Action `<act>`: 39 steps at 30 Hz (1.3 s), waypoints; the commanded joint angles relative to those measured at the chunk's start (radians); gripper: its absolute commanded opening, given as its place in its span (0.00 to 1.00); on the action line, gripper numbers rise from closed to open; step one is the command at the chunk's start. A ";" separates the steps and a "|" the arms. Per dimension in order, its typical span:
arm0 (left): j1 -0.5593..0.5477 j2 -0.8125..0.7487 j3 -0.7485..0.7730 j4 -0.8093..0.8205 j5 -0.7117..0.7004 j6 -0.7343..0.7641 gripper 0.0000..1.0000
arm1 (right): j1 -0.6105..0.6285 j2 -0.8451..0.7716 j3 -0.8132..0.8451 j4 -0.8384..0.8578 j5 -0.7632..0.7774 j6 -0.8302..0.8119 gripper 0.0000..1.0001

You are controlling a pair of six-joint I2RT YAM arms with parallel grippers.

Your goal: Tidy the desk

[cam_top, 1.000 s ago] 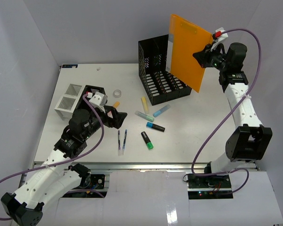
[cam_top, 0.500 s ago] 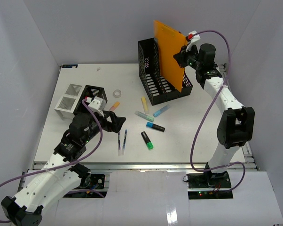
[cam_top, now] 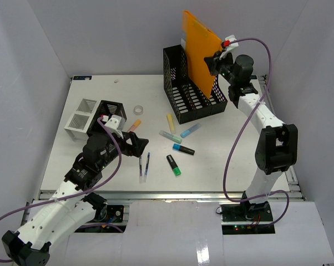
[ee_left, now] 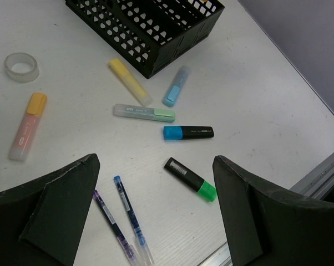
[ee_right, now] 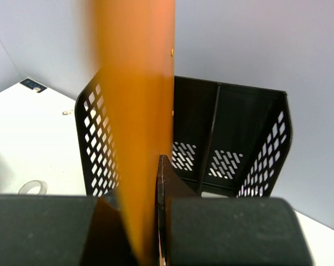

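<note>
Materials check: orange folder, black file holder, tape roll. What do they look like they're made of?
The orange folder is probably thin plastic sheet with a smooth, slightly glossy finish: seen edge-on it is thin, yet it stands flat and unbent. The black file holder is matte perforated sheet with regular slot holes; metal or plastic, cannot tell. The tape roll is clear glossy plastic tape, see-through.

- Plain matte lilac-grey back wall (cam_top: 117, 33), evenly lit.
- Matching left side wall (cam_top: 17, 94) and right side wall (cam_top: 322, 94) meet it at the corners.
- Large white flat rectangular desk (cam_top: 117, 91) sits between them.
- Glossy white front panel (cam_top: 172, 238) shows soft reflections.

Orange folder (cam_top: 198, 50), white desk (cam_top: 211, 173)
</note>
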 commanded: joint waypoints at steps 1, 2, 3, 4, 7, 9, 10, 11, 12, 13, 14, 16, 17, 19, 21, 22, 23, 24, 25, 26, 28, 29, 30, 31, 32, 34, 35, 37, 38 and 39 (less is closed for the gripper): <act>0.003 -0.014 0.008 0.000 0.003 -0.013 0.94 | 0.000 0.010 -0.081 0.243 -0.066 0.020 0.08; 0.003 -0.016 0.007 0.000 0.004 -0.013 0.94 | -0.001 0.012 -0.103 0.273 -0.080 0.020 0.08; 0.003 -0.017 0.007 -0.002 0.005 -0.014 0.94 | -0.002 0.015 -0.121 0.321 -0.100 0.012 0.08; 0.003 -0.019 0.006 -0.004 0.006 -0.014 0.94 | -0.002 0.017 -0.145 0.346 -0.110 0.004 0.08; 0.004 -0.023 0.001 -0.007 0.008 -0.014 0.94 | -0.004 0.020 -0.199 0.411 -0.140 -0.011 0.08; 0.004 -0.024 -0.002 -0.008 0.008 -0.013 0.94 | -0.010 0.018 -0.230 0.453 -0.163 -0.013 0.08; 0.003 -0.023 -0.002 -0.006 0.008 -0.012 0.94 | -0.011 0.019 -0.250 0.486 -0.174 -0.013 0.08; 0.003 -0.022 -0.002 -0.006 0.008 -0.011 0.94 | -0.014 0.019 -0.259 0.498 -0.180 -0.014 0.08; 0.003 -0.022 -0.002 -0.006 0.008 -0.010 0.94 | -0.016 0.018 -0.268 0.509 -0.186 -0.015 0.08; 0.003 -0.020 -0.002 -0.006 0.010 -0.009 0.94 | -0.017 0.019 -0.274 0.513 -0.194 -0.013 0.08; 0.003 -0.018 -0.001 -0.006 0.010 -0.010 0.94 | -0.018 0.017 -0.285 0.514 -0.201 -0.012 0.08; 0.003 -0.016 -0.003 -0.004 0.012 -0.012 0.94 | -0.019 0.014 -0.316 0.525 -0.223 -0.011 0.09; 0.003 -0.015 -0.005 -0.001 0.014 -0.015 0.94 | -0.021 0.012 -0.333 0.537 -0.239 -0.011 0.14; 0.004 -0.005 -0.012 0.002 0.016 -0.024 0.95 | -0.020 0.002 -0.384 0.578 -0.247 -0.008 0.36; 0.004 0.004 -0.019 0.006 0.016 -0.033 0.95 | -0.020 -0.014 -0.417 0.601 -0.243 -0.004 0.71; 0.004 0.011 -0.019 0.008 0.017 -0.039 0.95 | -0.020 -0.025 -0.430 0.600 -0.239 -0.007 0.79; 0.003 0.019 -0.018 0.011 0.018 -0.046 0.95 | -0.021 -0.038 -0.441 0.594 -0.233 -0.013 0.86; 0.004 0.033 -0.015 0.012 0.017 -0.053 0.95 | -0.021 -0.058 -0.448 0.570 -0.223 -0.033 0.91; 0.004 0.046 -0.012 0.014 0.016 -0.061 0.95 | -0.023 -0.078 -0.452 0.544 -0.214 -0.052 0.96; 0.003 0.057 -0.007 0.013 0.018 -0.069 0.95 | -0.027 -0.094 -0.446 0.503 -0.211 -0.063 0.97; 0.003 0.084 0.006 0.011 0.019 -0.083 0.95 | -0.037 -0.149 -0.436 0.375 -0.203 -0.079 0.96; 0.003 0.097 0.012 0.007 0.020 -0.090 0.95 | -0.045 -0.178 -0.434 0.321 -0.207 -0.086 0.95; 0.003 0.113 0.020 0.002 0.022 -0.097 0.95 | -0.055 -0.207 -0.434 0.272 -0.214 -0.095 0.94; 0.003 0.135 0.027 -0.009 0.025 -0.103 0.95 | -0.066 -0.241 -0.436 0.215 -0.219 -0.104 0.93; 0.004 0.151 0.033 -0.016 0.028 -0.108 0.95 | -0.075 -0.273 -0.439 0.165 -0.222 -0.115 0.92; 0.003 0.175 0.047 -0.029 0.038 -0.119 0.95 | -0.100 -0.341 -0.451 0.055 -0.238 -0.153 0.90; 0.003 0.186 0.049 -0.037 0.045 -0.134 0.95 | -0.110 -0.390 -0.462 0.007 -0.253 -0.169 0.90; 0.004 0.210 0.049 -0.048 0.059 -0.159 0.96 | -0.128 -0.470 -0.492 -0.100 -0.279 -0.192 0.90; 0.004 0.221 0.046 -0.053 0.064 -0.174 0.97 | -0.133 -0.504 -0.502 -0.173 -0.308 -0.204 0.90; 0.003 0.232 0.041 -0.059 0.069 -0.191 0.97 | -0.137 -0.541 -0.508 -0.252 -0.346 -0.218 0.90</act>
